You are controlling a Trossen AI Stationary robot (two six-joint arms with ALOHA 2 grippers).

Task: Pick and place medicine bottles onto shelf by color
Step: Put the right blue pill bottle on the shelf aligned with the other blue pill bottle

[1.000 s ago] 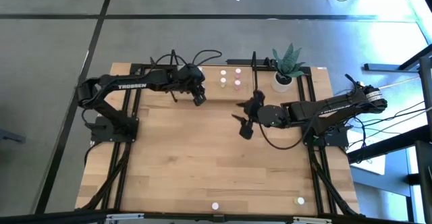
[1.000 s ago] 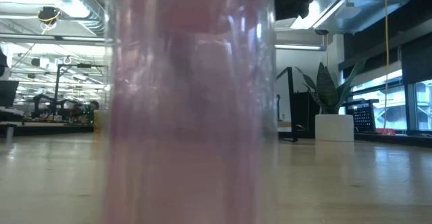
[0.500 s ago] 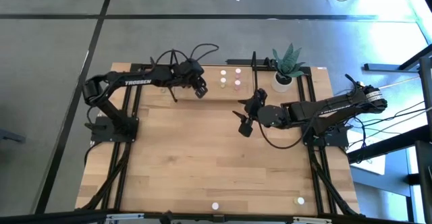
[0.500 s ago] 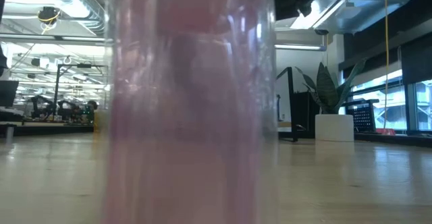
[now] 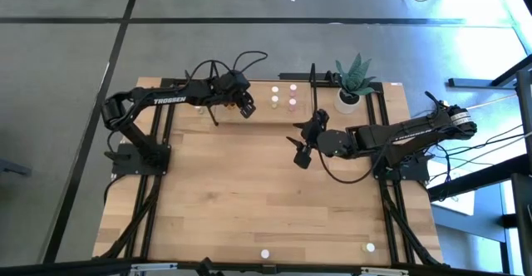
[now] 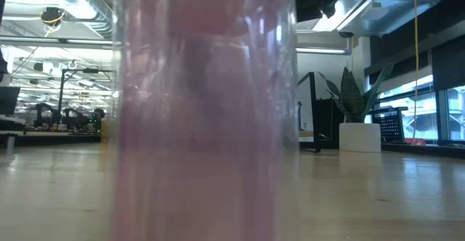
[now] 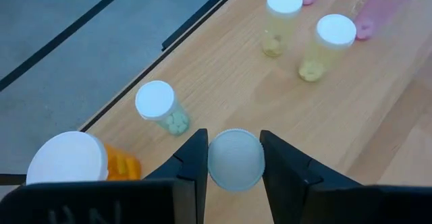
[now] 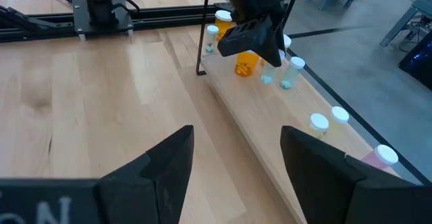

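Observation:
My left gripper (image 5: 246, 109) hovers over the shelf (image 7: 223, 82) at the table's far edge, shut on a medicine bottle of which only the white cap (image 7: 235, 158) shows. On the board below stand a green bottle (image 7: 162, 107), an orange one (image 7: 74, 160), two yellowish ones (image 7: 283, 18) and pink ones (image 7: 388, 1). My right gripper (image 5: 300, 152) hangs open over the table's middle right, holding nothing. A pink bottle (image 6: 203, 125) stands right before the low camera. My left gripper pinches the medicine bottle between its two fingers (image 7: 192, 163), one on either side just at the white cap (image 7: 235, 158). The fingers slant down toward the far edge. The cap hides the bottle's body. It hangs clear above the shelf board.
A potted plant (image 5: 352, 82) stands at the far right beside the shelf's black end loop (image 8: 201, 42). Two more bottles (image 5: 265, 253) (image 5: 370, 247) stand near the table's front edge. The wooden tabletop (image 5: 249, 193) between the arms is bare.
My left gripper has moved toward the table's far edge, over the shelf, sinking slightly and rolling a little, with the bottle still between its fingers. My right gripper has kept its place.

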